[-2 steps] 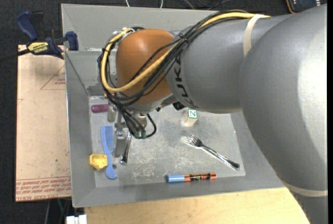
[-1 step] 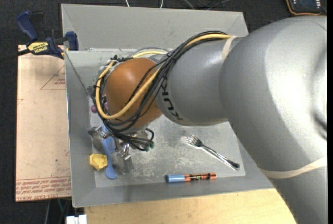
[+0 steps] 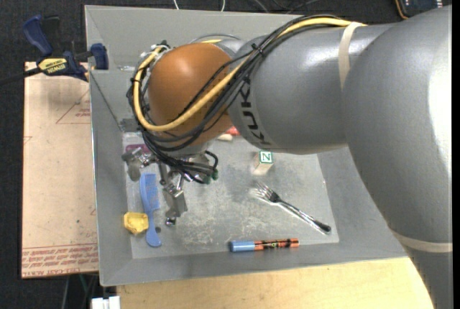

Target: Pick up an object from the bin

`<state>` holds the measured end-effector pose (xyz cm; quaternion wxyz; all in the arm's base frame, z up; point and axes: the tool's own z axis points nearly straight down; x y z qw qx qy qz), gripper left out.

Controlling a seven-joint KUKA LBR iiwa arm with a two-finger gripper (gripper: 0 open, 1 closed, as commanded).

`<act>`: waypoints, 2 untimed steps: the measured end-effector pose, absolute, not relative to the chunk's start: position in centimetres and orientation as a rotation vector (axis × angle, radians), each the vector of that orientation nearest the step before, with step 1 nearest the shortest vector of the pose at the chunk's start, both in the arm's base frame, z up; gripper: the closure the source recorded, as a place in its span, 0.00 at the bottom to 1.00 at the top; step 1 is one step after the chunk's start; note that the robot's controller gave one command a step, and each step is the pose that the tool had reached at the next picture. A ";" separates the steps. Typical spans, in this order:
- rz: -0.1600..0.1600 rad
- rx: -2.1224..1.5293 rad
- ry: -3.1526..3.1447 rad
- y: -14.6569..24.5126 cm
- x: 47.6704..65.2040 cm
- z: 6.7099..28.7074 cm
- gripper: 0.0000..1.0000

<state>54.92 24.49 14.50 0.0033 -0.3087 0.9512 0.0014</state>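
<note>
Camera view: gripper (image 3: pixel 167 201) sits low in the bin (image 3: pixel 208 225), with a blue comb (image 3: pixel 149 194) just beside it and a yellow lump (image 3: pixel 135 221) near. Can't tell if it's open or gripping anything.

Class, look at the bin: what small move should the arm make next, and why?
Probably nudge the hand toward the blue comb lying right beside it, on the view's left, since that looks nearest; the fork and the marker lie farther off.
</note>
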 end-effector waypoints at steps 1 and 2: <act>0.011 -1.573 2.734 24.0 55.6 9.9 0.00; 0.000 -1.889 2.502 24.4 55.6 7.1 0.00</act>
